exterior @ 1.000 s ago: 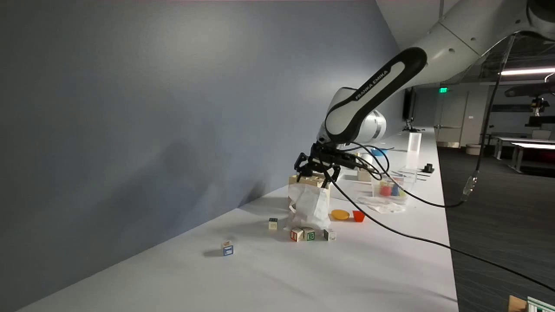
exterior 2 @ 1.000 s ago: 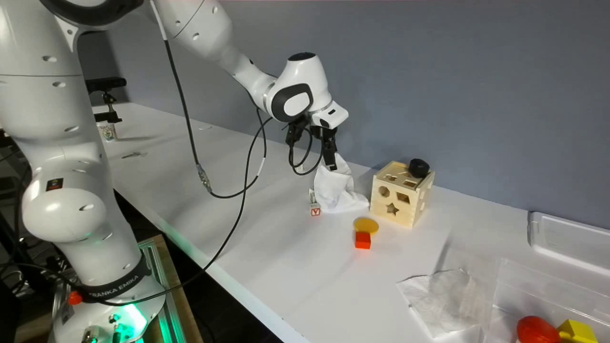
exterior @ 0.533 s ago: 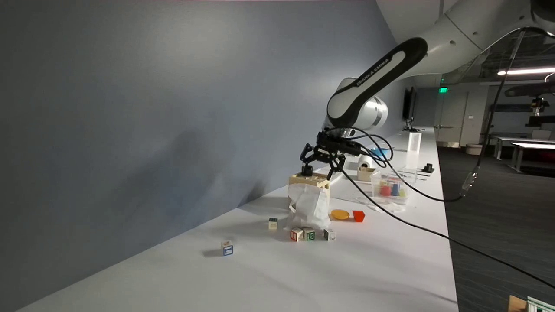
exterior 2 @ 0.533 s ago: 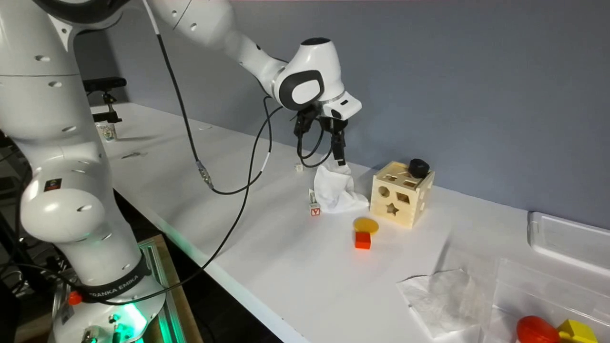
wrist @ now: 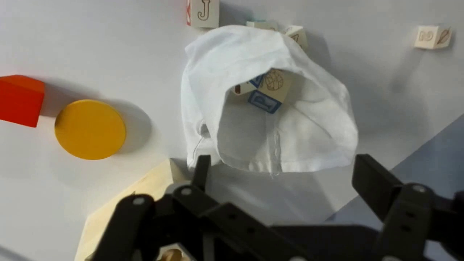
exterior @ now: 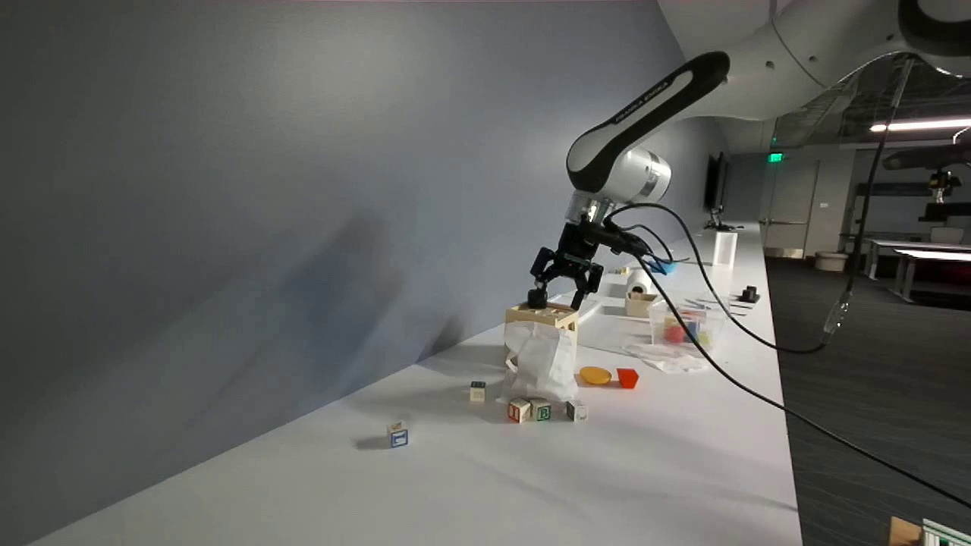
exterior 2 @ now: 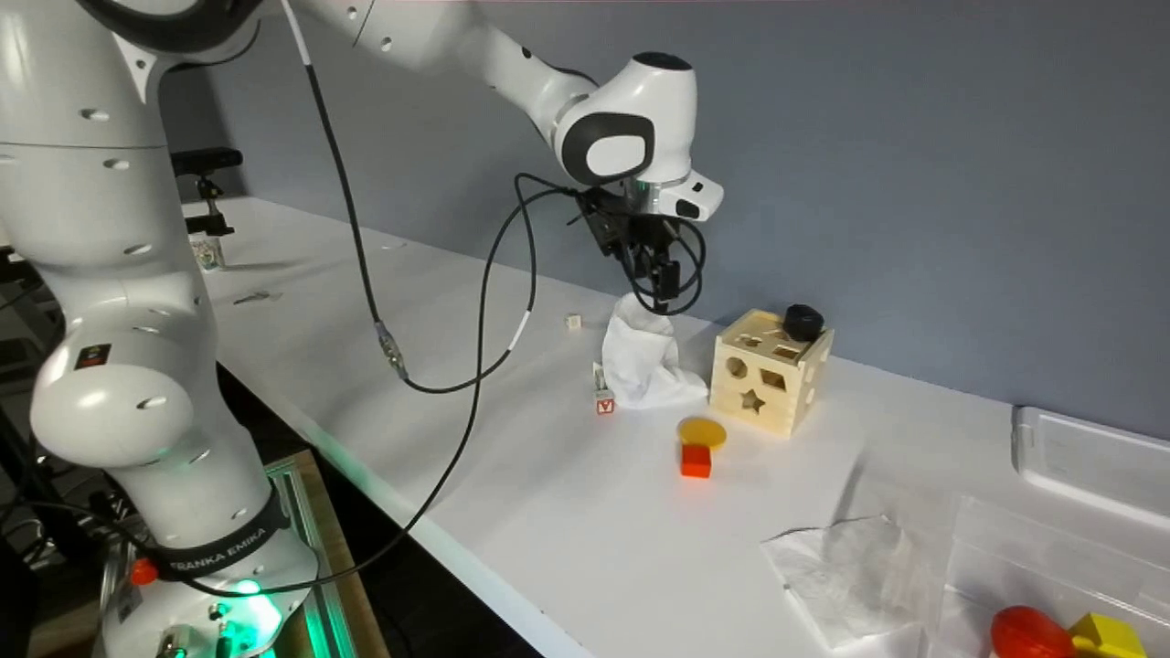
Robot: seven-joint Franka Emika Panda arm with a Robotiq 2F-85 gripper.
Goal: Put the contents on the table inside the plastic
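The gripper (wrist: 282, 174) hangs above the white table (exterior 2: 567, 512), its two black fingers (wrist: 375, 186) spread wide with nothing in their grasp. In the wrist view a white cloth bag (wrist: 201, 83) takes up the middle of the frame, mouth gaping, and down inside I can make out alphabet blocks (wrist: 273, 88), the clearest showing a P on blue. A block marked J (wrist: 204, 14) sits at the top edge, left of centre; a pair of blocks (wrist: 296, 36) peeks out past the bag's upper side, and a single block (wrist: 431, 37) lies off at upper right. Over at the left edge there's a red block (wrist: 21, 100) just beside an amber disc (wrist: 90, 129). In an exterior view, a wooden shape-sorter cube (exterior 2: 775, 399) stands right of centre near the bag, a black piece (exterior 2: 803, 323) on top, and down in the lower right corner a clear plastic bin (exterior 2: 1033, 559) holds a red piece (exterior 2: 1033, 632) and a yellow piece (exterior 2: 1108, 635).
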